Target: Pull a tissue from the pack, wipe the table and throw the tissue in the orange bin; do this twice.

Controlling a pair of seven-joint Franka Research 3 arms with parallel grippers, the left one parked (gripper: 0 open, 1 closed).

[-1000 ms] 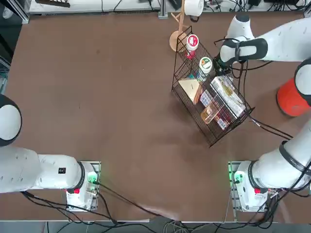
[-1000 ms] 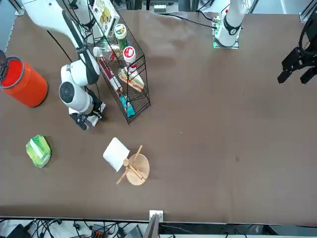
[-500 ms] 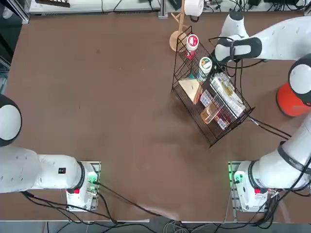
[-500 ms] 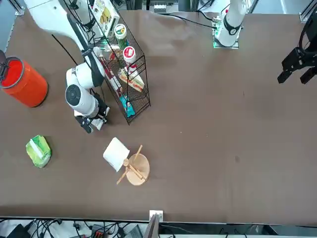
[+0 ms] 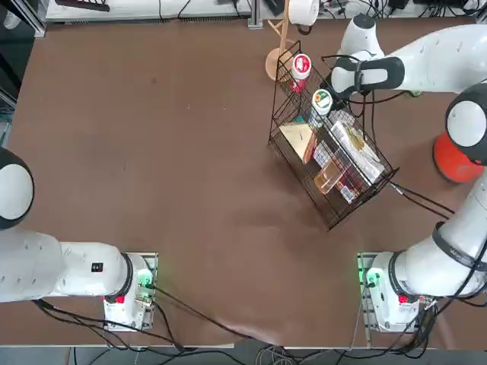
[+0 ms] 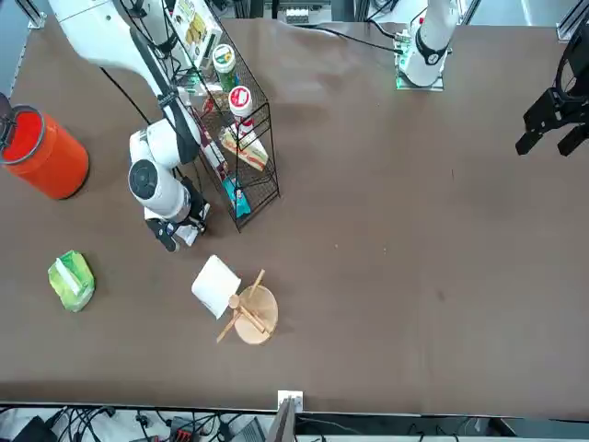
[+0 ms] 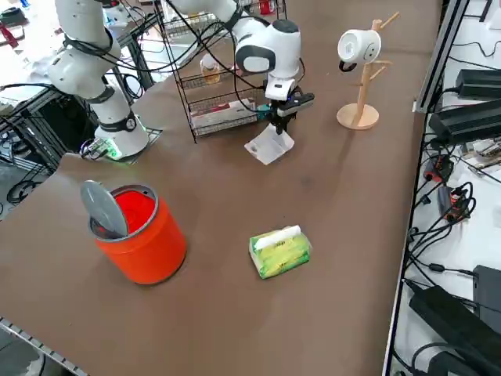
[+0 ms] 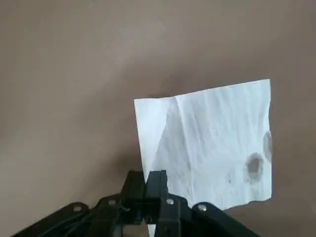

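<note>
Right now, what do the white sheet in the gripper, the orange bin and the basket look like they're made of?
The sheet looks like thin tissue paper, matte, creased, with damp-looking spots. The orange bin seems smooth, slightly glossy plastic. The basket is probably black-coated metal wire, an open grid.

A black wire basket (image 5: 327, 152) of snack packets and red-lidded cups (image 5: 301, 65) stood beside the pincer; a mug tree (image 7: 362, 70) stood just beyond.

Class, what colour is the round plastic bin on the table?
Red-orange; the round plastic bin shows best in the right side view.
</note>
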